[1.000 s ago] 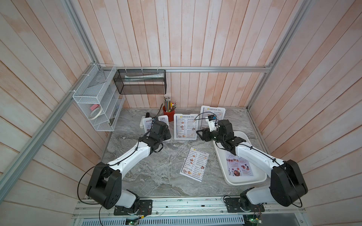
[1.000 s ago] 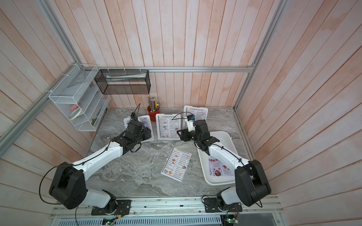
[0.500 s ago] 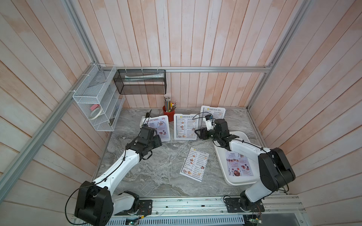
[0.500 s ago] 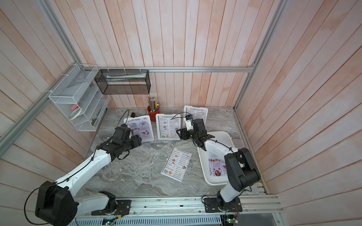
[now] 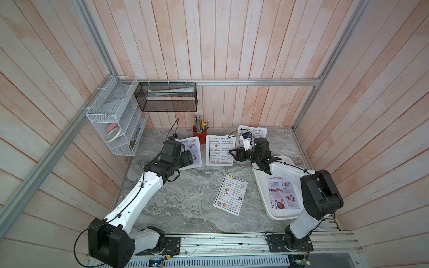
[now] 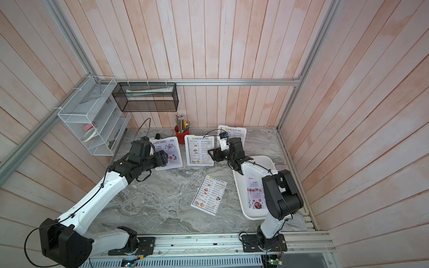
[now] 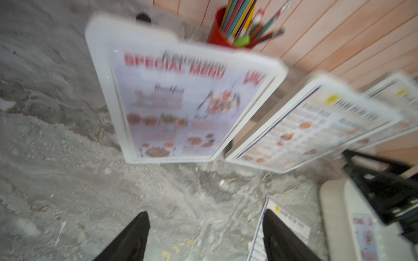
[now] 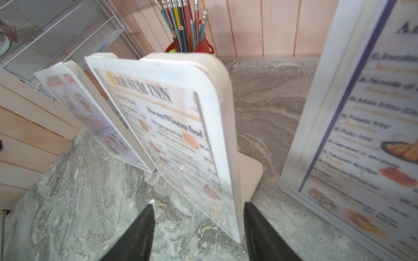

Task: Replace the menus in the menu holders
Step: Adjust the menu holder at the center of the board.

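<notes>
Right tool: jaws wide, empty, aimed at the side edge of the middle holder, just short of it.
Old menu: "DIM SUM INN" sheet standing in that holder, long axis upright; the right arm is nearer.
Left tool: wide, empty, facing the left holder, which shows "SPECIAL MENU".
New sheets: in the tray on the desk.
</notes>
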`<action>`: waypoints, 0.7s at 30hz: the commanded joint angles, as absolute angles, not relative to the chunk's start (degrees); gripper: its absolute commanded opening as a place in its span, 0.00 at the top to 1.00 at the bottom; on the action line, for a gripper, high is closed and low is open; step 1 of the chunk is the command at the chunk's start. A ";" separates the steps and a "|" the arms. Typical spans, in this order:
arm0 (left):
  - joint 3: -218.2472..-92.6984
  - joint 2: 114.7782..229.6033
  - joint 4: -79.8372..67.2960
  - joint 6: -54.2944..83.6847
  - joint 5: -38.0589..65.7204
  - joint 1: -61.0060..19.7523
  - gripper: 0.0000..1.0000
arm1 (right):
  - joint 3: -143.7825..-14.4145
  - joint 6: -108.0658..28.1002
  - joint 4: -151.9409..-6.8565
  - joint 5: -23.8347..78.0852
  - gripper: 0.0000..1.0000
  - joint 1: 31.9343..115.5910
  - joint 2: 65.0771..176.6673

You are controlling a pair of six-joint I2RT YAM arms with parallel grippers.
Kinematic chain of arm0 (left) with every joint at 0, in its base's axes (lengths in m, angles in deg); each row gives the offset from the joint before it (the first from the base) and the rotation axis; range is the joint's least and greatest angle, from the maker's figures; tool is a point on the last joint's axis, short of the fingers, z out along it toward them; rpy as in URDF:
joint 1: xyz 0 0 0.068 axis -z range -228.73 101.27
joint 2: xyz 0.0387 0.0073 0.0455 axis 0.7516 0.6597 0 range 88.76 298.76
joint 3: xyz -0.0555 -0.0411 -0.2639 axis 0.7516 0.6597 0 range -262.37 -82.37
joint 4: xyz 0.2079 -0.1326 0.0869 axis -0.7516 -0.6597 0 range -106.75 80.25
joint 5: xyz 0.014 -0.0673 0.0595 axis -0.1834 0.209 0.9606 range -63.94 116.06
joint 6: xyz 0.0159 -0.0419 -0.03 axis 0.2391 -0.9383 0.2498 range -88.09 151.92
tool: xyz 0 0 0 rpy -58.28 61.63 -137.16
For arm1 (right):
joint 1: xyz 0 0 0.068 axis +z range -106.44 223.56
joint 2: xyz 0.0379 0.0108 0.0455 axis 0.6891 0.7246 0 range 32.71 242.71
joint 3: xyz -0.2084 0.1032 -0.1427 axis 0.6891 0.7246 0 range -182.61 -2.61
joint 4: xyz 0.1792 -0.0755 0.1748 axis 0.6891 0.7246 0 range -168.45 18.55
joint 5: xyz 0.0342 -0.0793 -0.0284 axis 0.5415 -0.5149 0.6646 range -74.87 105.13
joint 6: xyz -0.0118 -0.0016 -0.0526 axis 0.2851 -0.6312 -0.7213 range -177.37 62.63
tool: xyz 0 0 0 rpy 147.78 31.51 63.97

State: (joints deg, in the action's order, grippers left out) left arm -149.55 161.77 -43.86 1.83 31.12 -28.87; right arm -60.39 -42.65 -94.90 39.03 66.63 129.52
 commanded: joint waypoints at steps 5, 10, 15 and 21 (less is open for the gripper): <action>-169.81 174.39 -48.75 14.79 42.55 -30.16 0.14 | -58.10 -41.48 -95.73 39.56 0.36 68.23 125.36; -173.04 179.25 -44.72 22.78 42.22 -31.78 0.13 | -56.89 -41.42 -95.24 38.79 0.36 69.57 122.95; -173.90 181.52 -40.63 27.11 37.85 -33.25 0.12 | -56.79 -41.04 -94.30 38.93 0.37 69.97 121.82; -173.86 184.08 -39.53 29.91 33.64 -33.46 0.12 | -57.15 -40.84 -93.02 38.95 0.37 70.37 121.04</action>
